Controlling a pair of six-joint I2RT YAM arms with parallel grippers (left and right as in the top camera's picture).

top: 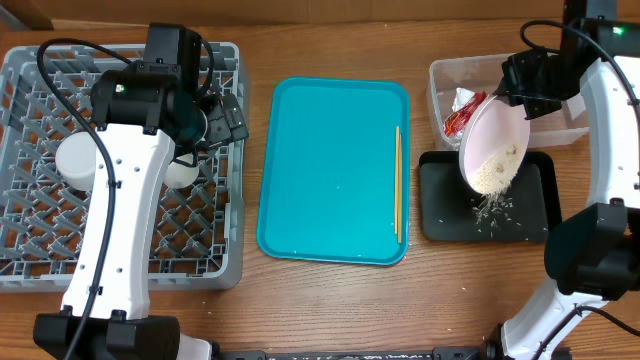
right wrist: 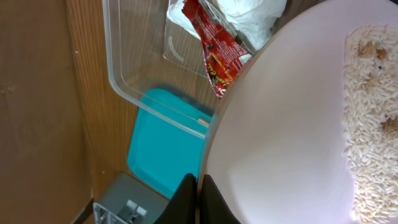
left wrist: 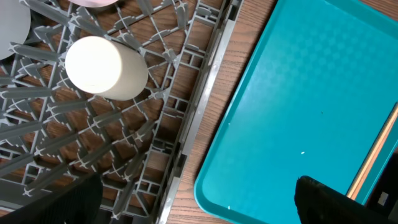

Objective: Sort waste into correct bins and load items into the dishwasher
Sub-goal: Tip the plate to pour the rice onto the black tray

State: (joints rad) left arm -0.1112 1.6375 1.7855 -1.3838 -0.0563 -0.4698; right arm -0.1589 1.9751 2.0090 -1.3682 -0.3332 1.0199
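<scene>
**Pink bowl tipped over the black tray, rice spilling**

On the right, one black tray (top: 435,215) catches loose rice (top: 493,177). Above it the right claw (right wrist: 200,186) grips the rim of one pink bowl (top: 492,140), whose low edge points near. Farther back, one clear tub (top: 445,80) holds one red wrapper (right wrist: 214,43), its print unreadable, and one tissue (right wrist: 249,15). In the centre, chopsticks (top: 398,185) lie near-to-far on the teal tray (top: 330,170). On the left, the left claw (top: 225,118) hangs wide open over the rack (top: 30,250), which holds two white cups (left wrist: 102,68).

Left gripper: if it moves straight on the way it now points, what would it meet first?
Likely the side wall of the grey rack, or the table strip beside the teal tray; its open jaws straddle both, and depth is unclear.
</scene>
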